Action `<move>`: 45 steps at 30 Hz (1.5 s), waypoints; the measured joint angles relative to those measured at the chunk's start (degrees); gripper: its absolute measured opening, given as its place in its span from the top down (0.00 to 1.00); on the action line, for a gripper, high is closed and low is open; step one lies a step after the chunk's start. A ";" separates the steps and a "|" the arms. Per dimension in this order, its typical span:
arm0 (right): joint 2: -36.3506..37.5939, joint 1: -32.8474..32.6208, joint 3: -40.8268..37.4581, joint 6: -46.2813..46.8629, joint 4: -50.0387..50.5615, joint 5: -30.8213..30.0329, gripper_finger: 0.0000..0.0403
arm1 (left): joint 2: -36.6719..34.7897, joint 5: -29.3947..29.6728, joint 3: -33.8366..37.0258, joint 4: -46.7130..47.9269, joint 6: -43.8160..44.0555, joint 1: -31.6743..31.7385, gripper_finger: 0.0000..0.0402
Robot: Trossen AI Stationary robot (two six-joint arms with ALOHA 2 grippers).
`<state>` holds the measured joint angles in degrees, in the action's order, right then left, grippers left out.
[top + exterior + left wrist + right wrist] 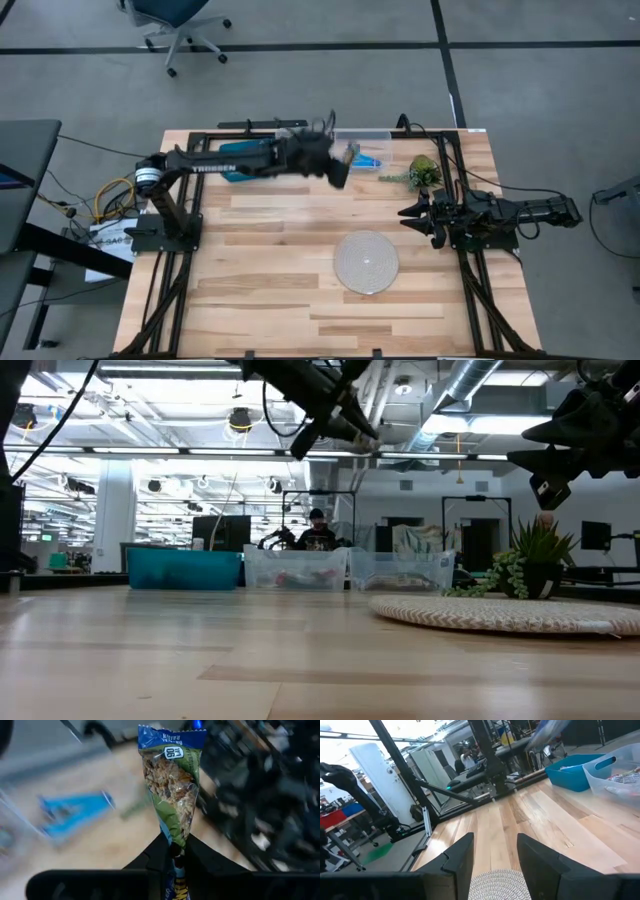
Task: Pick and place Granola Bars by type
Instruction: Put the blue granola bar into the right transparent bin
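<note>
At upper centre of the overhead frame, the left gripper (343,168) pinches a granola bar (171,780) by one end, above the table's (270,270) far edge near a clear bin (372,152). At right, the right gripper (418,214) waits with fingers (460,855) spread, beside the round woven mat (366,261).

The bench (260,260) lies open across its near and middle boards. The mat (366,260) sits low there. Bins (296,568) line the far edge, the plant (425,172) beside them, near the right tool (413,213).
</note>
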<state>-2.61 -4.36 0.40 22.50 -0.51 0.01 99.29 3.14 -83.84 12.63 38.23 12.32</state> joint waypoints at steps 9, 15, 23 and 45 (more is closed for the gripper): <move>-0.02 0.02 0.00 0.00 0.00 0.00 0.64 | 1.57 3.74 -8.63 3.61 -8.56 8.23 0.92; -0.02 0.00 0.00 0.00 0.00 0.00 0.65 | 8.96 -1.12 -17.60 6.70 -11.02 10.15 0.92; -0.01 0.02 0.00 0.00 0.01 0.02 0.64 | 21.48 -2.95 -34.10 16.44 -19.51 11.87 0.92; -0.02 0.02 0.00 0.00 0.02 0.04 0.64 | 31.12 -0.24 -46.39 23.37 -39.33 12.74 0.75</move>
<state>-2.63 -4.34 0.40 22.50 -0.50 0.05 130.41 2.90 -130.23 36.00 -1.10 25.06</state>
